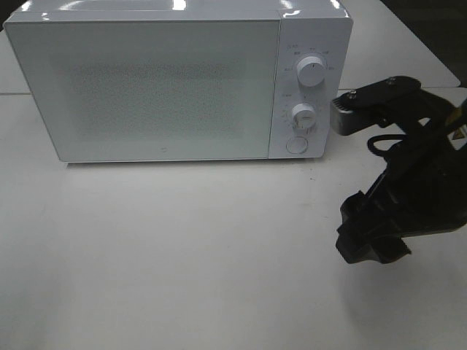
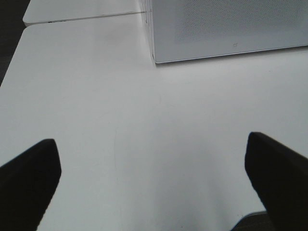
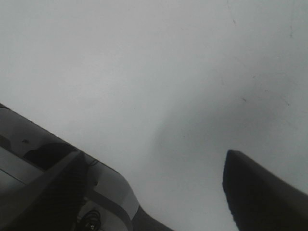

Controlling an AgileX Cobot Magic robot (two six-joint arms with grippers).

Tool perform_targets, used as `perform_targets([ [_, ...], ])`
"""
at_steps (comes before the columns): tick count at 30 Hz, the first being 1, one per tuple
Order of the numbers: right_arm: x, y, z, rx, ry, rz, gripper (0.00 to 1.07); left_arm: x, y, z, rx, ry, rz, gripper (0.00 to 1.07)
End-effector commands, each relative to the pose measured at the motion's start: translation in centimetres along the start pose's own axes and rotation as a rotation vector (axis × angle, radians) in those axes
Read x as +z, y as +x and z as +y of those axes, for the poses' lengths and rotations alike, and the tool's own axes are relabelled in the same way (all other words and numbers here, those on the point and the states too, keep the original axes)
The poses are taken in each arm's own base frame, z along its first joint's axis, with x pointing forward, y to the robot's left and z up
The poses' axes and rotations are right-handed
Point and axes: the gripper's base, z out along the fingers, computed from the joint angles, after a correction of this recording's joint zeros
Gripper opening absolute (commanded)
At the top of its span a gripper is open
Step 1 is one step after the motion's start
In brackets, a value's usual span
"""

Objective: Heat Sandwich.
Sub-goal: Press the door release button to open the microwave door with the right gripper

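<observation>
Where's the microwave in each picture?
Exterior high: the microwave stands at the back of the table, door shut, knobs on its right side.
Left wrist: only its lower front corner shows, farther along the table.
Right wrist: not in it.
Shared landmark: the white table.

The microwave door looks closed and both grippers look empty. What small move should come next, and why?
Probably move the right gripper toward the round button under the dials of the microwave, perhaps its door release. The door is shut, no sandwich is in view, and this open gripper hangs nearest.
</observation>
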Motion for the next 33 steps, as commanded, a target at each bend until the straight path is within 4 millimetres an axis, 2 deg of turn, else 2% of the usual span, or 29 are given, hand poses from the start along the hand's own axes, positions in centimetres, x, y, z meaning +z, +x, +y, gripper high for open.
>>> perform_targets([
  [1, -1.8, 0.9, -0.2, -0.001, 0.007, -0.020, 0.76, -0.4, 0.2, -0.1, -0.002, -0.003, -0.035, 1.03],
  [8, -4.0, 2.7, -0.5, -0.004, 0.014, -0.029, 0.76, -0.4, 0.2, -0.1, -0.002, -0.003, -0.035, 1.03],
  [10, -4.9, 3.9, -0.7, -0.007, 0.019, -0.077, 0.76, -0.4, 0.2, -0.1, -0.002, -0.003, -0.035, 1.03],
  [11, -4.9, 3.9, -0.7, -0.007, 0.019, -0.077, 0.76, -0.4, 0.2, -0.1, -0.002, -0.003, -0.035, 1.03],
  [14, -5.2, 5.9, -0.9, -0.007, 0.017, -0.112, 0.76, -0.4, 0.2, -0.1, -0.002, -0.003, -0.035, 1.03],
  [16, -5.3, 6.3, -1.0, -0.008, 0.019, -0.117, 0.76, -0.4, 0.2, -0.1, -0.002, -0.003, -0.035, 1.03],
  [19, -5.3, 8.0, -1.1, -0.003, 0.017, -0.136, 0.76, -0.4, 0.2, -0.1, -0.002, -0.003, -0.035, 1.03],
  [22, -5.4, 8.8, -1.3, 0.002, 0.018, -0.143, 0.76, -0.4, 0.2, -0.1, -0.002, -0.003, -0.035, 1.03],
  [26, -5.8, 10.0, -2.2, 0.079, 0.042, -0.165, 0.76, -0.4, 0.2, -0.1, -0.002, -0.003, -0.035, 1.03],
  [33, -7.8, 12.8, -3.4, 0.212, 0.110, -0.285, 0.76, -0.4, 0.2, -0.1, -0.002, -0.003, -0.035, 1.03],
])
